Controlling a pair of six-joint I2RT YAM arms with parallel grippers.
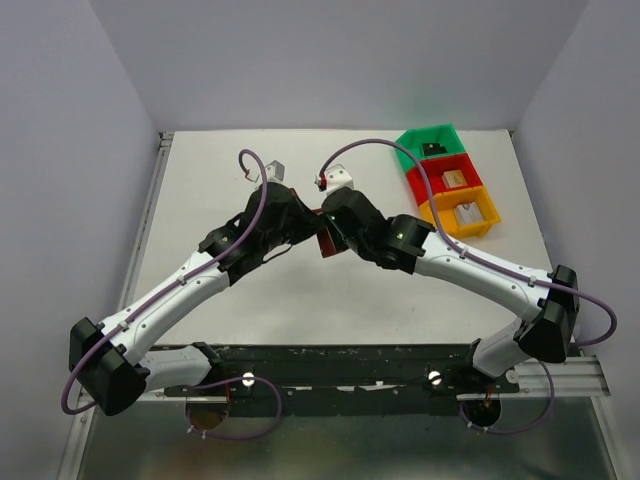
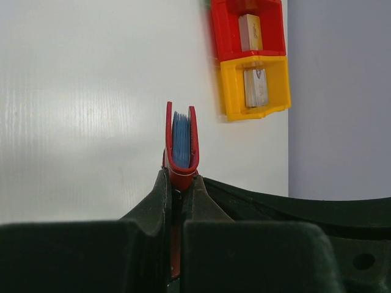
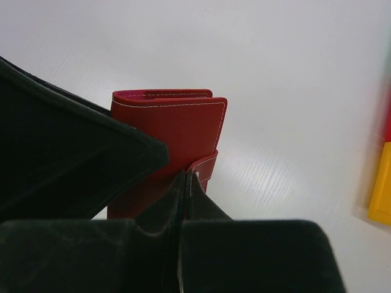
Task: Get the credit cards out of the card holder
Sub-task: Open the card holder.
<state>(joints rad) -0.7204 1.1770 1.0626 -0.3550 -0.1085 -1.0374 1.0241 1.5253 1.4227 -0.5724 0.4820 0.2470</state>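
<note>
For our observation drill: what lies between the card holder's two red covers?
Edge-on blue layers fill the gap between the card holder's covers; the left wrist view shows it. Sleeves or cards: cannot tell.

White table (image 1: 300, 310), matte top. Standing directly on it, far right: three plastic bins touching in one diagonal row: green bin (image 1: 440, 131), red bin (image 1: 470, 166), orange bin (image 1: 488, 207).

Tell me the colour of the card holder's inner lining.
The card holder is lined and edged red; clearest in the left wrist view.
</note>
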